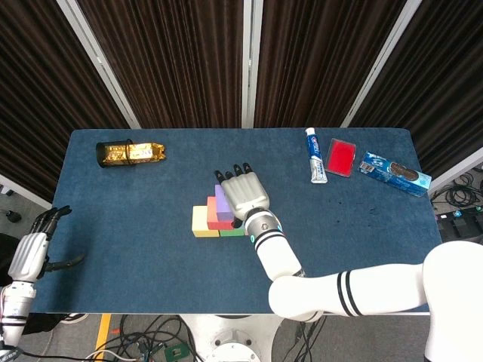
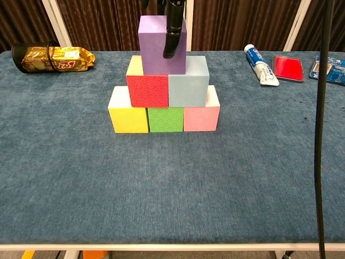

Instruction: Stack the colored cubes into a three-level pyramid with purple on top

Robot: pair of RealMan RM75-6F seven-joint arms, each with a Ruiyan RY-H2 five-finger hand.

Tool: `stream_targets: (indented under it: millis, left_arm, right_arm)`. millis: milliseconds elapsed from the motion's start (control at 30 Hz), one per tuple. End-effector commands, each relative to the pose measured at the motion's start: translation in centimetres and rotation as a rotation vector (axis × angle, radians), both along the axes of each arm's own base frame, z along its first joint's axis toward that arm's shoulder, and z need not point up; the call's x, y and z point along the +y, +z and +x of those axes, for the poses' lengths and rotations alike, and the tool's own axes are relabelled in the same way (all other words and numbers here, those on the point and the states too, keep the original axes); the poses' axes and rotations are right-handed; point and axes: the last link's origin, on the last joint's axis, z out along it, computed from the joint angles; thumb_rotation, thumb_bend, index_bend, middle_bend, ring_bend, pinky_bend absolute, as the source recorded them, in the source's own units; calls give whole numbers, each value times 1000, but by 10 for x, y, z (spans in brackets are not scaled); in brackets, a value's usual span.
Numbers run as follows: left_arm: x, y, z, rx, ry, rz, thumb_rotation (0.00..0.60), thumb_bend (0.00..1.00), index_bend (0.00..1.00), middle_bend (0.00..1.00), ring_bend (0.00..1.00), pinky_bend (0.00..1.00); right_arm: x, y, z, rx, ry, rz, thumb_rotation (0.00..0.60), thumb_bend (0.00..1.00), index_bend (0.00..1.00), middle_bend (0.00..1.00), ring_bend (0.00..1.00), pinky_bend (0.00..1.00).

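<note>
Letting go, by the look of it: one dark finger of the right hand lies down the front face of the smooth purple cube, and the head view shows that hand draped over the cube's top with fingers reaching past its far side. Contact at the back is hidden, so the release is my reading, not a certainty.

Purple cube sits on the second tier, straddling the seam between the textured red cube and the pale blue-grey cube, leaning a little toward the red side. Below them, in a row and touching: yellow cube, green cube, pink cube. All three levels are up; what remains is drawing the opened hand away cleanly.

Risks from here:
- Fingers withdrawing unevenly would drag the purple cube sideways off the seam.
- A lift before the fingers are fully clear would carry the cube up or tip it.
- Any sideways shove passes down to the red and blue-grey cubes, which rest loose on the bottom row; the stack could slide apart.

Left hand hangs off the table's near-left edge, fingers partly curled, holding nothing that I can see, well apart from the stack.
</note>
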Motion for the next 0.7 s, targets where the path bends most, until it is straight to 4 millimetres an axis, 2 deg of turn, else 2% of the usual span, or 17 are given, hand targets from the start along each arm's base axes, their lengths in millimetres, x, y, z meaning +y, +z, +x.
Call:
stream_targets:
  millis: [33,167,267,367,467,600,700]
  left_arm:
    - [0,0,0,0,-1,-3,600,133,84,126,2,41]
    - [0,-1,1,9,-2,-8,600,132,84,126,3,41]
    - [-1,0,0,35,0,-12,600,132,84,125,3,41]
    - [0,6,-3,55,10,10,600,132,85,126,2,41]
    - [-1,16,-3,62,10,32,600,131,84,125,2,41]
    - [-2,31,2,90,-10,80,600,146,84,118,0,41]
    - [-4,36,8,145,-24,118,600,150,84,101,0,41]
  right_arm:
    - [1,5,0,-11,-1,-1,600,5,0,117,0,0]
    - [6,29,-9,-40,2,-16,600,0,0,86,0,0]
    - [15,60,-35,-34,-1,-60,600,0,0,55,0,0]
    - [25,92,-81,-15,-22,-147,600,0,0,26,0,0]
    - [43,116,-140,-13,-52,-249,600,0,0,11,0,0]
    - [72,126,-207,-52,-54,-312,600,0,0,1,0,0]
    - [96,124,-249,-79,-26,-326,600,0,0,0,0,0]
